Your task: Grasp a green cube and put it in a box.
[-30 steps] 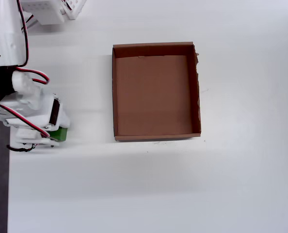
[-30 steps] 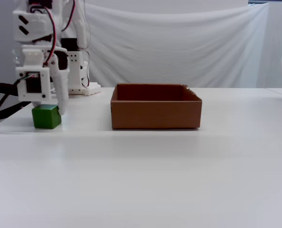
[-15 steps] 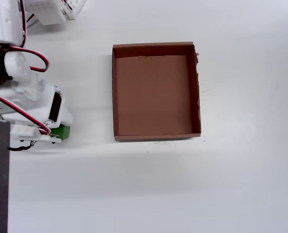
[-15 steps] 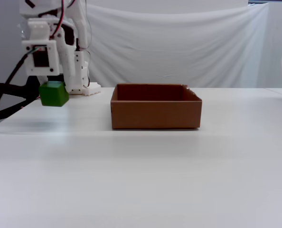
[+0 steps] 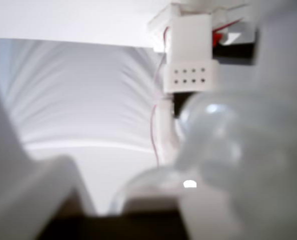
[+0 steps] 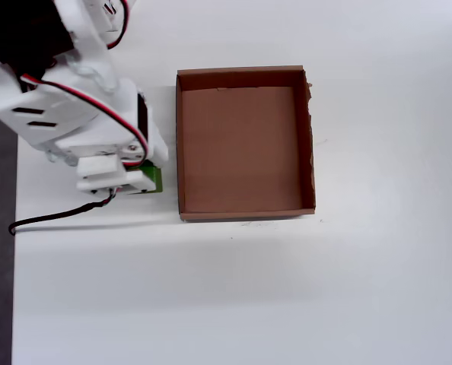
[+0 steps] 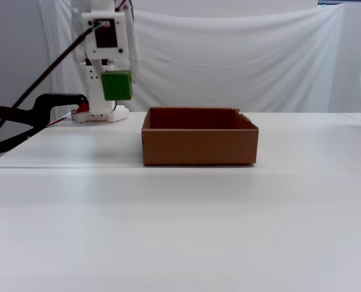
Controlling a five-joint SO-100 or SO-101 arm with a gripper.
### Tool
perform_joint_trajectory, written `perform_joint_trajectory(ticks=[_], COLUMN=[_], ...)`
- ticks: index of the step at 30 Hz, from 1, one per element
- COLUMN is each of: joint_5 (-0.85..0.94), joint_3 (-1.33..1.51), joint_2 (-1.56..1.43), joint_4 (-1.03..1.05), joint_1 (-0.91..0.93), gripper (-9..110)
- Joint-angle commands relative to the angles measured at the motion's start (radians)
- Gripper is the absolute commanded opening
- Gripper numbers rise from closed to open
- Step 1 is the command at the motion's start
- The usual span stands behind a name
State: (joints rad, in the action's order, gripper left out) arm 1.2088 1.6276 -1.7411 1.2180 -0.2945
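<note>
The green cube (image 7: 118, 86) hangs well above the table with my gripper (image 7: 110, 85) shut on it, left of the box (image 7: 199, 146) and higher than its walls. In the overhead view only a green sliver of the cube (image 6: 156, 179) shows under the white gripper (image 6: 138, 182), just outside the left wall of the box (image 6: 179, 144). The brown cardboard box holds nothing. The wrist view is blurred and shows neither cube nor box clearly.
The white arm base (image 7: 101, 114) stands at the back left. A black cable (image 6: 58, 217) trails over the table below the arm. A black clamp with a red tip (image 7: 59, 103) sits at the left. The table's left edge (image 6: 13, 289) borders dark floor.
The gripper has risen further with the green cube and swung right, from the table's left edge to just beside the box's left wall.
</note>
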Motion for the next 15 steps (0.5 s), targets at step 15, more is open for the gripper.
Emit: perform_joint_trajectory(ticks=[15], joint_5=[-0.14], joint_3=[-0.225], joint_2=[0.365], joint_4=[-0.008], joint_1=[-0.405], gripper=[13])
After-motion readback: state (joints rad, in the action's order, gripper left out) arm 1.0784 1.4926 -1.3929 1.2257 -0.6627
